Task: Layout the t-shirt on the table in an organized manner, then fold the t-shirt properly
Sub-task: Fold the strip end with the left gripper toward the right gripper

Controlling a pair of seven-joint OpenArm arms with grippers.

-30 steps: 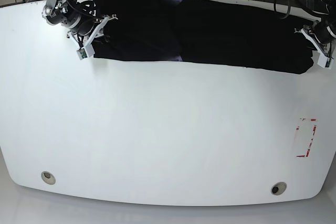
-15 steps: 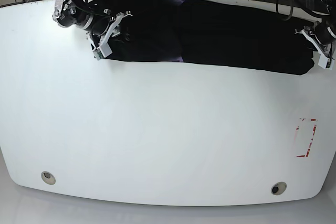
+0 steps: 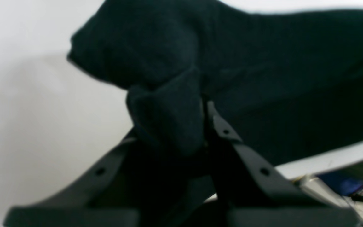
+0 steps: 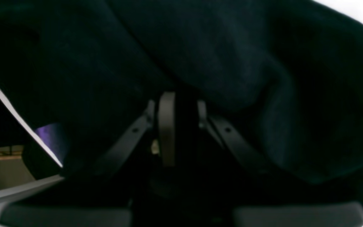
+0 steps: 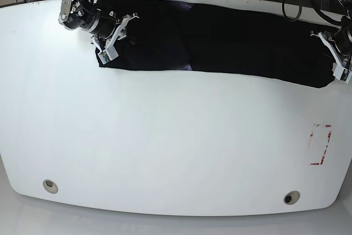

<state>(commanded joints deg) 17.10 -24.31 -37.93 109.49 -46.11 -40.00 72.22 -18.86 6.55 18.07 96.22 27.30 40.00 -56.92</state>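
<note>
The left gripper (image 3: 206,123) is at the right end of the t-shirt (image 5: 236,39), near the right edge of the tabletop (image 5: 176,141). In the left wrist view its fingers are together on a raised bunch of the black cloth, so it is closed and gripping the t-shirt. The right gripper (image 4: 181,126) is at the left end of the t-shirt, toward the far left corner of the tabletop. In the right wrist view there is a dark gap between its two fingertips, and its fingers are apart, so it is open. Black cloth lies all around these fingertips, and I cannot tell if they are touching it.

The t-shirt lies as a long, narrow band along the far edge of the tabletop, from near the far left corner to near the right edge. Its near side is almost straight in the middle, and it comes a little more toward the near edge at the right end. Some soft wrinkles are visible in the cloth. A small purple-blue patch (image 4: 49,137) shows at the border of the cloth in the right wrist view.

On the tabletop, one grommet hole (image 5: 50,186) is near the near left corner, another grommet (image 5: 292,197) is near the near right corner, and red tape marks (image 5: 328,142) are close to the right edge.
</note>
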